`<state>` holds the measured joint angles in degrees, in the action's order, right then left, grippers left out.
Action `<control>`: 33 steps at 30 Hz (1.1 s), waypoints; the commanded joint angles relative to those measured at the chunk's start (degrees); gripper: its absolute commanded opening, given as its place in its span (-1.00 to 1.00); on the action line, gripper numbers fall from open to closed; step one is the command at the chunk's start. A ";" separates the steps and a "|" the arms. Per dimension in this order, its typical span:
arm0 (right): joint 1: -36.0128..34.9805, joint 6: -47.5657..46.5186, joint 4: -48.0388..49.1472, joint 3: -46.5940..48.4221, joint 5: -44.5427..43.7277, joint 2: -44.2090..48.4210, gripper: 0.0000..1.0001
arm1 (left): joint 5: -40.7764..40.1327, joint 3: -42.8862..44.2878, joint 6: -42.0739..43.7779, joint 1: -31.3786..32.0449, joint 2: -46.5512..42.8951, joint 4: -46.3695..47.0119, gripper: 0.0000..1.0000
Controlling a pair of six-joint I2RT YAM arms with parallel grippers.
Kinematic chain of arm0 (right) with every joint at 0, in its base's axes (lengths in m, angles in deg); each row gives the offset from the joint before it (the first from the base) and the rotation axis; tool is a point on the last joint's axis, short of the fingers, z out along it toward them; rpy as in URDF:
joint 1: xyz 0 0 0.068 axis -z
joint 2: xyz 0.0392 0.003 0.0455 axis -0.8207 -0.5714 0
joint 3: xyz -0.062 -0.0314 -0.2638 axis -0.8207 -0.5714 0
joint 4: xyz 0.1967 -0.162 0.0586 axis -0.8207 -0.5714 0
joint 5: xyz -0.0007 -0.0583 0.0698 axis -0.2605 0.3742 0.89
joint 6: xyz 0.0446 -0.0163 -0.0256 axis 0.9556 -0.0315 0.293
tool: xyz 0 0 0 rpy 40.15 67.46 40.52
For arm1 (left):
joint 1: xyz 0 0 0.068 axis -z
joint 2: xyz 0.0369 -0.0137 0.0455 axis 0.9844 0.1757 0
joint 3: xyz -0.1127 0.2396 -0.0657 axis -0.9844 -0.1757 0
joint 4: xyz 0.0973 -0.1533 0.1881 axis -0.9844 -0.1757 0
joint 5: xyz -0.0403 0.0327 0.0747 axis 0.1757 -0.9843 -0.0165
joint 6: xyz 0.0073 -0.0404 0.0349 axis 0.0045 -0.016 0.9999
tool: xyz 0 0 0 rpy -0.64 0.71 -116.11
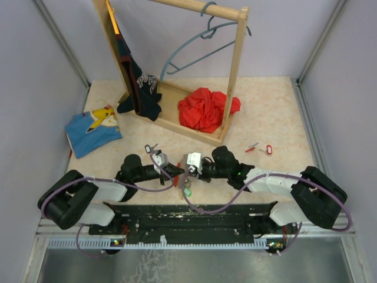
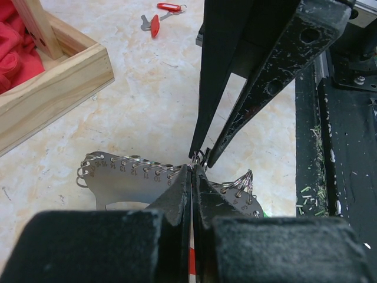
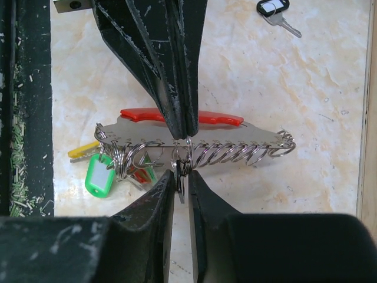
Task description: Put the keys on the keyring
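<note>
A table (image 1: 265, 106) with a pale, marbled top is seen, and plain light walls (image 1: 47, 35) are set around it. A wooden rack (image 1: 235, 76) and a red cloth (image 1: 203, 109) are placed at the back. The keyring (image 3: 247, 140) is held between the two arms, over the near middle. Its long side is laid from near to far, with the green tag (image 3: 98, 180) end pointed at the near edge. It is squeezed tight by the left claw (image 2: 192, 171). One small ring seems to be pinched by the right claw (image 3: 181, 177), though the view is poor. Two keys (image 1: 268, 150) are seen well apart, on the right.

keyring (image 3: 235, 146): silver rings, red strap | tab (image 3: 98, 178): green (white insert) | table (image 3: 294, 82): beige marbled | cloth (image 1: 203, 109): red
</note>
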<state>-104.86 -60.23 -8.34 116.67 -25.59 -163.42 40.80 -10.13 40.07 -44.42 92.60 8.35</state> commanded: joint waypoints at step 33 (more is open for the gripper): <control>-1.33 -9.70 -18.72 13.16 -0.97 3.83 -1.00 | 4.61 2.35 -0.76 -0.26 2.91 1.32 -0.62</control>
<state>-105.59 -68.42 -28.19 125.78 -28.28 -159.57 43.05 -9.36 39.83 -44.42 94.50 9.23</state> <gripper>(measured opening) 0.020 0.180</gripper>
